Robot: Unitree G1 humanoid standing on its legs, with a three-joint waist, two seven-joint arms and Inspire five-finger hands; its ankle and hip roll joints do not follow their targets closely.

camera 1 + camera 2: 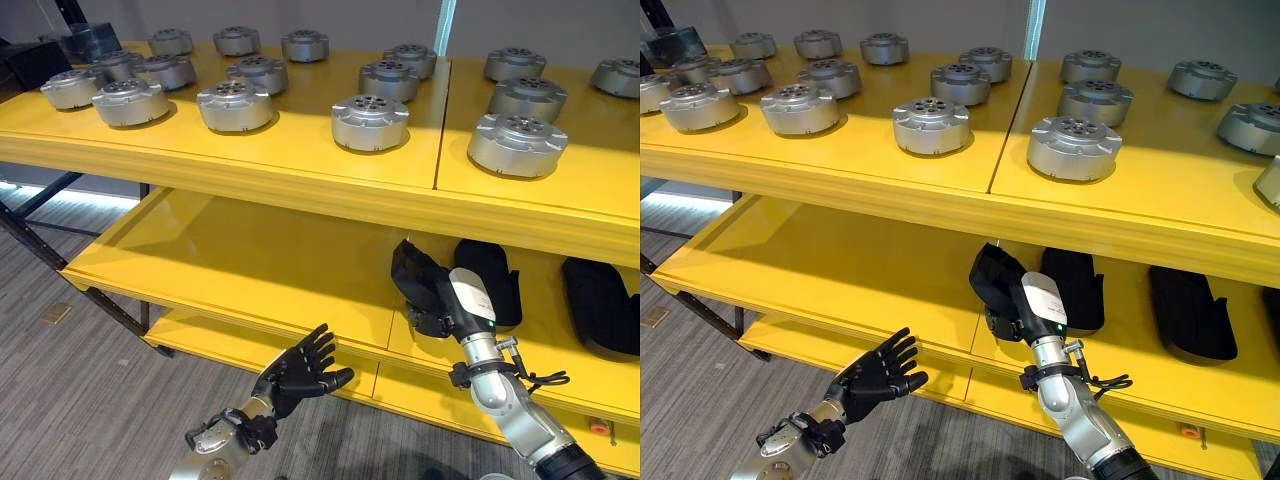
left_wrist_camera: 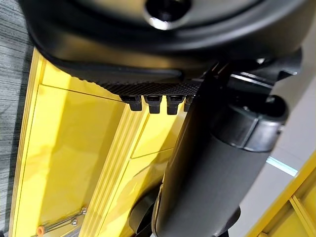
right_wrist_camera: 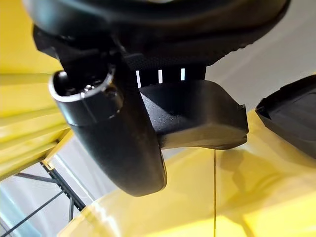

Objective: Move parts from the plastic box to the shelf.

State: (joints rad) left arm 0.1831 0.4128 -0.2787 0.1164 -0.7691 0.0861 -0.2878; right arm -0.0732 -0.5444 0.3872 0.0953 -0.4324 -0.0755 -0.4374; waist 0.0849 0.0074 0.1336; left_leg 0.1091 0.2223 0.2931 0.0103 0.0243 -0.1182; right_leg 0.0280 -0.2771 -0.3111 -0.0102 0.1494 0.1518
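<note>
Yellow shelf [image 1: 300, 165] with three tiers; top tier loaded with many round silver parts [image 1: 370, 122] spread from left end to right end, upright, mostly apart from one another, front row near front edge, e.g. one at left [image 1: 130, 101], one right of the panel seam [image 1: 516, 144]. Dark box [image 1: 30, 60] at far left back corner of top tier. Middle tier: black flat pads [image 1: 490, 280] lying toward right end, another [image 1: 600, 305] at far right; left half of that tier bare yellow. Left robot hand [image 1: 300, 372] low in front of bottom tier's front edge, released, fingers spread and straight, holding nothing, apart from the shelf. Right robot hand [image 1: 425, 290] reaching into middle tier, just left of the nearer black pad; a black flat pad showing past its thumb [image 3: 113, 143] in right wrist view, held in its fingers. Grey carpet floor [image 1: 70, 390] below at left. All visible parts on top tier, none seen in left hand.
</note>
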